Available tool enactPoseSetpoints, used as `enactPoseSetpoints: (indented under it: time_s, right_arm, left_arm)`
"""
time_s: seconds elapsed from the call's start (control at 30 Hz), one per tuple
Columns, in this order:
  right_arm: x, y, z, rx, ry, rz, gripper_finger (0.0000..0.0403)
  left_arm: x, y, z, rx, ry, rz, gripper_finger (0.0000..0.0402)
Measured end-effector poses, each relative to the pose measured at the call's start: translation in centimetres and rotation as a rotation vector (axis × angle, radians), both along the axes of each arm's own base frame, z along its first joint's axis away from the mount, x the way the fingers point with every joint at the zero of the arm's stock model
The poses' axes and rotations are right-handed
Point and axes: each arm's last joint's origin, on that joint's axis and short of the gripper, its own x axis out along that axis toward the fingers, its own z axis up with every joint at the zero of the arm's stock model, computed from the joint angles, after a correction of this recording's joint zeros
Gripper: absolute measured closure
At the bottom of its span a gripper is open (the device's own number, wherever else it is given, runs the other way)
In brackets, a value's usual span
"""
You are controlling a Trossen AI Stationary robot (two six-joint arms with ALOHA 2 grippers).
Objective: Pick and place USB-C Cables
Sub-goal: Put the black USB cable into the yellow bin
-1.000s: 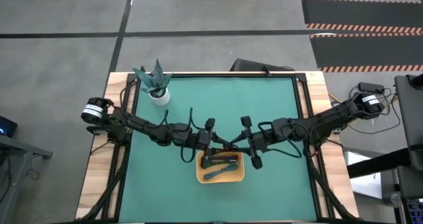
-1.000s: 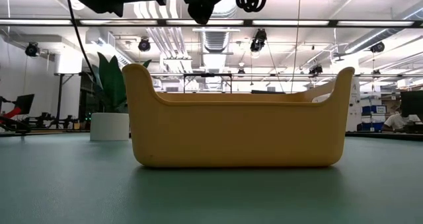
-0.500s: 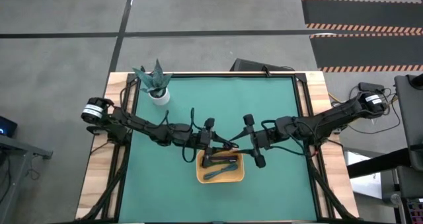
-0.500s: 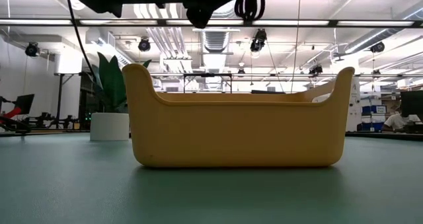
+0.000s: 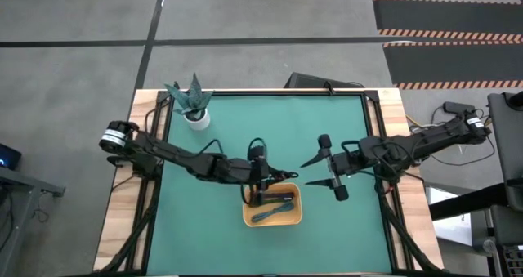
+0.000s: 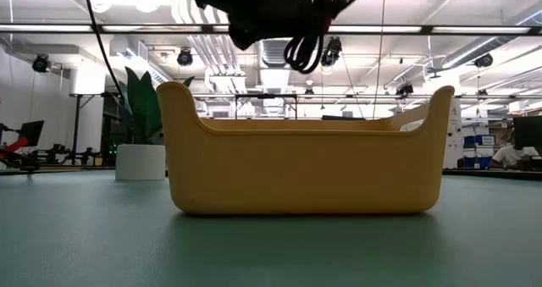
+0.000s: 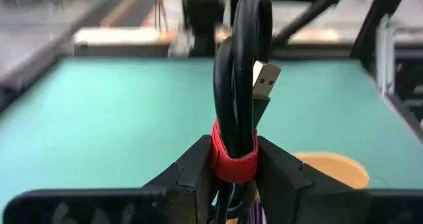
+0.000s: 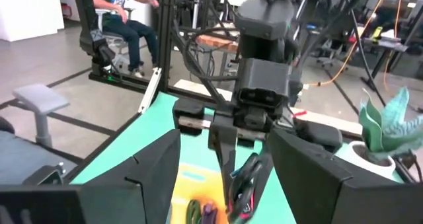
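A black USB-A cable bundle with a red band (image 7: 236, 159) hangs in the air, and my left gripper (image 5: 270, 179) is shut on it above the far left part of the orange tray (image 5: 292, 220). In the low view the bundle (image 6: 315, 20) is above the tray's rim (image 6: 305, 126). A teal cable (image 5: 274, 215) and darker cables (image 5: 274, 198) lie inside the tray. My right gripper (image 5: 310, 171) stands open to the right of the tray's far edge, nothing between its fingers. My left gripper pinches the bundle at its red band (image 7: 232, 164) between the two fingers (image 7: 198, 168). The black loops and a silver plug (image 7: 264, 75) reach out past the fingertips. The fingers come slanting down from the table's left. The bundle is clear of the tray.
A potted plant (image 5: 193, 105) stands at the table's far left corner. Green mat (image 5: 343, 244) lies bare to the right of and in front of the tray. A person sits in the room beyond the table (image 8: 122, 12).
My right gripper has opened, let go of the black bundle and drawn back toward the table's right edge. My left gripper has kept the bundle, turned, and gone a little toward the tray; the bundle now hangs lower over it.
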Motion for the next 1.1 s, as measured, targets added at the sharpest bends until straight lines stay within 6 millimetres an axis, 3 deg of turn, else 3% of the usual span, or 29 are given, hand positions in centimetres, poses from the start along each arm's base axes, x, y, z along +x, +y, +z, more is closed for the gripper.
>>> enactPoseSetpoints:
  time_s: [0.27, 0.47, 1.1]
  right_arm:
    - [-1.2, -0.3, -0.1, 0.021, 0.057, -0.006, 0.0179]
    - [-1.8, -0.5, 0.0, 0.026, 0.071, -0.007, 0.0179]
    - [-2.9, -0.7, -0.2, 0.011, 0.118, -0.007, 0.0179]
  left_arm:
    - [0.0, -0.8, 3.0, -0.031, 0.214, 0.058, 0.032]
    - [0.1, -1.2, 4.6, -0.164, 0.233, 0.066, 0.032]
    - [-0.4, -3.5, 4.8, -0.353, 0.323, 0.103, 0.032]
